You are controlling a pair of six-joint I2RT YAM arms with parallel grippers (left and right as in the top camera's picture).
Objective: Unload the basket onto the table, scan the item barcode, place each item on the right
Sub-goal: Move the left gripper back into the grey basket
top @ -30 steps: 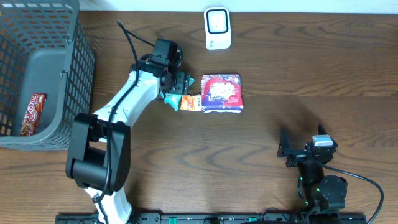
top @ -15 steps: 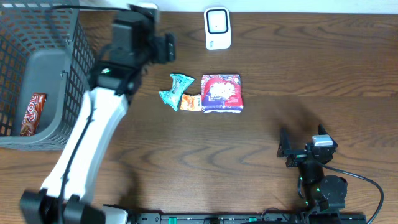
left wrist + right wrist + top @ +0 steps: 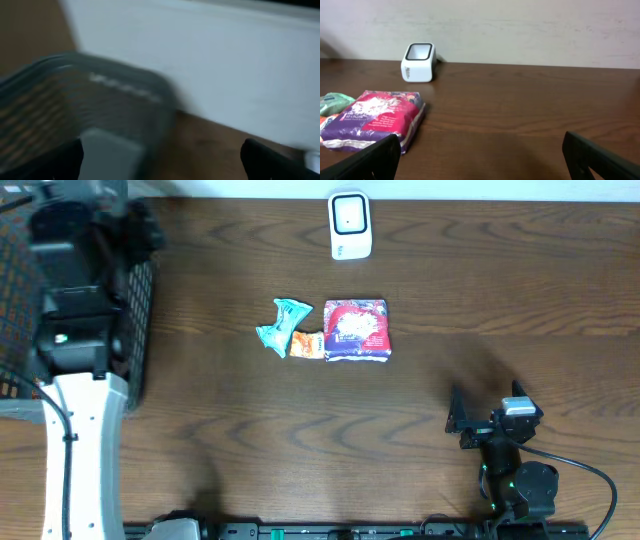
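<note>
Nearest, the right gripper (image 3: 487, 412) stood released and empty. At mid-table, the red packet (image 3: 357, 330) lay flat, with an orange sachet (image 3: 307, 344) and a teal packet (image 3: 280, 325) just beside it. Beyond them, well apart, stood the scanner (image 3: 350, 225). The left gripper (image 3: 161, 162) hung released and empty over the basket (image 3: 140, 310).

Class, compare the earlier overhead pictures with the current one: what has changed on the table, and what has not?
The left pincer swung away from the teal crinkled packet, up and left; open, it now hangs over the grey mesh basket with nothing visible between its fingers. The teal packet, small orange packet, red-and-purple pouch, white scanner and right pincer stayed put.
</note>
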